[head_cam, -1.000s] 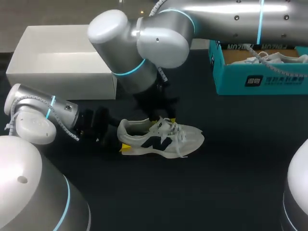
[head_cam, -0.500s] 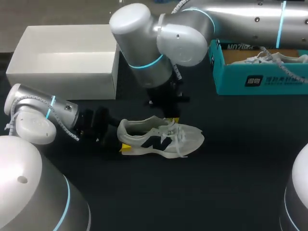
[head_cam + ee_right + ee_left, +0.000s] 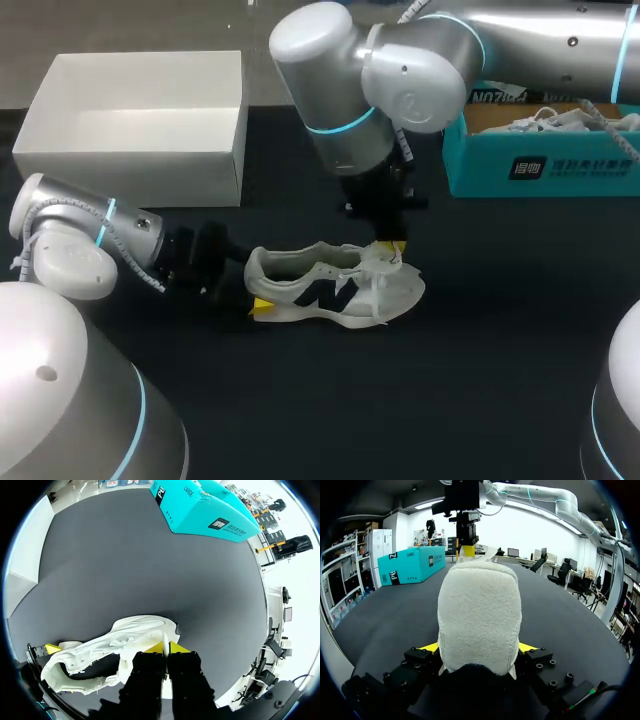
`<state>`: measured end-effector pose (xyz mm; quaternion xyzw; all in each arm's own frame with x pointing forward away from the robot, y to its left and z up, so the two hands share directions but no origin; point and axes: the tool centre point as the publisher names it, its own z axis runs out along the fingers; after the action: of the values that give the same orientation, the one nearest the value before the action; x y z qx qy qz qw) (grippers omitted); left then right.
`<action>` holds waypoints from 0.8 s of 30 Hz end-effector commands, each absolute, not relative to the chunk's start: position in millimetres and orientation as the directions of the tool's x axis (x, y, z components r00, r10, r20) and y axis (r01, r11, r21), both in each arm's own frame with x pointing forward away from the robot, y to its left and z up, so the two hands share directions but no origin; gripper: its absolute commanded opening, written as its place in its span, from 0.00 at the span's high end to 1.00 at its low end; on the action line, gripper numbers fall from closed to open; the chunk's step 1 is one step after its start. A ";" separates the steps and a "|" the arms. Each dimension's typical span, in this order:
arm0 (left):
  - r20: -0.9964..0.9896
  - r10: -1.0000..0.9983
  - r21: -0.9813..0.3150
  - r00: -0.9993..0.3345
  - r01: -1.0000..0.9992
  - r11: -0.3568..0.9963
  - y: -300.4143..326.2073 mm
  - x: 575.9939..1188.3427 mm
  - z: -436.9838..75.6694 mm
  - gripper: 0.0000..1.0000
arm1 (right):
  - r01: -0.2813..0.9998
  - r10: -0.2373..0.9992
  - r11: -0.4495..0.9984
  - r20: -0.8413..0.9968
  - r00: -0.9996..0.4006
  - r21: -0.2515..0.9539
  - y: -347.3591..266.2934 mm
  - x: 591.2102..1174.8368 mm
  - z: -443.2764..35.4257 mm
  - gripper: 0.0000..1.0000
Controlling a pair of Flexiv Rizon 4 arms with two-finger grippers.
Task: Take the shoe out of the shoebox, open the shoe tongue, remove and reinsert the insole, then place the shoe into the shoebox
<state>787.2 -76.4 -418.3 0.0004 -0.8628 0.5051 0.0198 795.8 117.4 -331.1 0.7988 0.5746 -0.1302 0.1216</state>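
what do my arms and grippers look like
Left arm and right arm: silver-white, rounded joints, glowing cyan rings, each with a pale coiled cable. Left gripper and right gripper: black blocky bodies, bright yellow fingertips.

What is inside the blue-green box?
A white shoe with loose laces lies inside the teal box. The box wall hides the shoe's lower part, so anything underneath or beside it cannot be seen.
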 end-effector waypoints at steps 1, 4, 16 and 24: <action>0.036 0.021 -0.870 -0.999 -0.021 0.492 -75.5 787.2 -420.1 1.00 | 0.944 0.883 -0.328 -0.345 0.318 0.031 107.0 793.5 -351.7 1.00; 0.036 0.021 -0.870 -0.999 -0.021 0.492 -75.5 787.2 -420.1 1.00 | 0.937 0.869 -0.348 -0.368 0.331 0.020 102.1 789.6 -370.1 1.00; 0.036 0.021 -0.870 -0.999 -0.021 0.492 -75.5 787.2 -420.1 1.00 | 0.920 0.860 -0.390 -0.368 0.353 -0.029 96.7 784.4 -402.8 0.96; 0.036 0.021 -0.870 -0.999 -0.021 0.492 -75.5 787.2 -420.1 1.00 | 0.927 0.868 -0.372 -0.339 0.362 0.036 104.8 782.7 -374.0 0.00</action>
<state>787.1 -76.4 -418.5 0.0009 -0.8632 0.5045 0.0194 792.3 103.1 -388.2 0.8125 0.5542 -0.1518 0.0978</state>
